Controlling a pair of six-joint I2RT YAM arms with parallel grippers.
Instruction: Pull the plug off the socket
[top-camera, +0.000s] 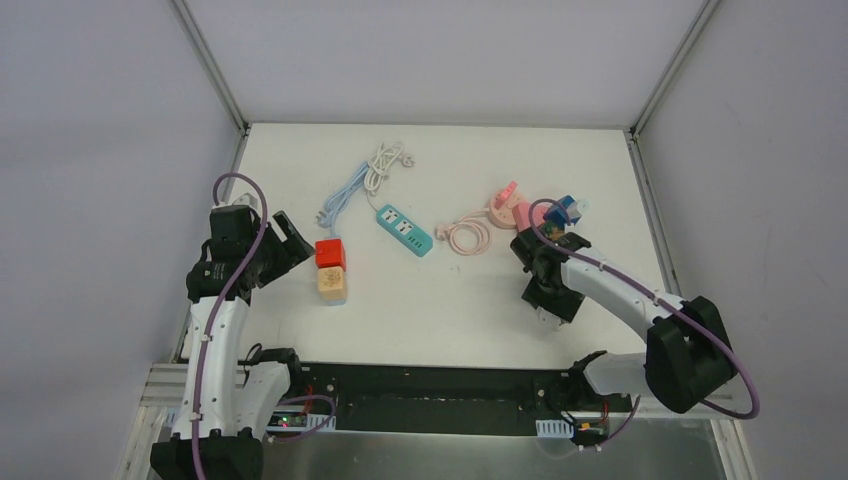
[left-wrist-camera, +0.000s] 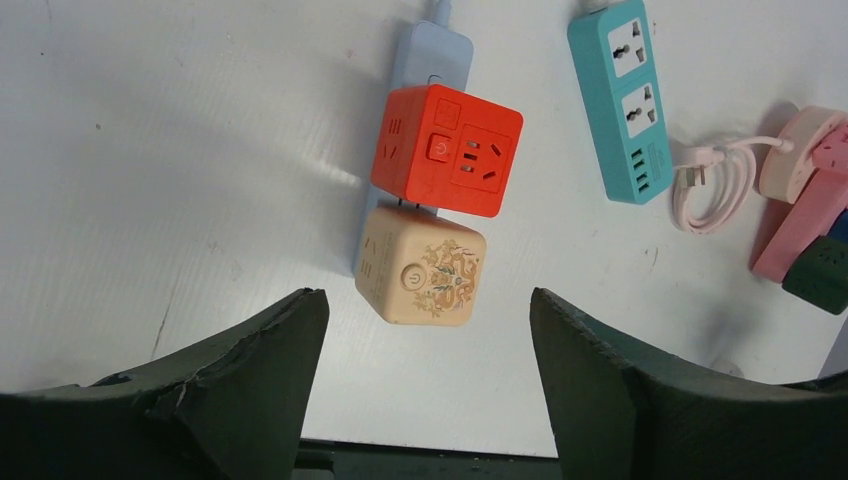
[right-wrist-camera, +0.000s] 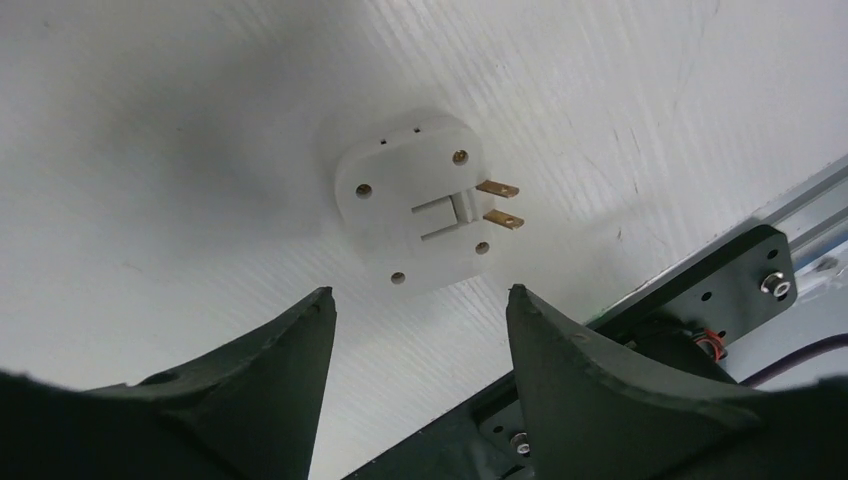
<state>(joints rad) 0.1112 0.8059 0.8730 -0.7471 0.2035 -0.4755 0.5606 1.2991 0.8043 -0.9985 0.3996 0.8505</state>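
A red cube socket (left-wrist-camera: 447, 150) sits on a pale blue power strip (left-wrist-camera: 432, 55). A beige patterned cube (left-wrist-camera: 420, 265) sits on the same strip, at the red cube's near side. Both cubes show in the top view, red (top-camera: 330, 253) and beige (top-camera: 332, 283). My left gripper (left-wrist-camera: 428, 300) is open and empty, just short of the beige cube; in the top view it (top-camera: 290, 243) is left of the cubes. My right gripper (right-wrist-camera: 418, 293) is open and empty above a white plug adapter (right-wrist-camera: 415, 205) that lies loose on the table, its two brass prongs free.
A teal power strip (top-camera: 405, 230) lies mid-table, with white and pale blue cables (top-camera: 380, 165) behind it. A coiled pink cord (top-camera: 468, 236), pink sockets (top-camera: 510, 208) and a blue adapter (top-camera: 566, 209) lie at the right. The black front rail (right-wrist-camera: 700, 290) runs close to the right gripper.
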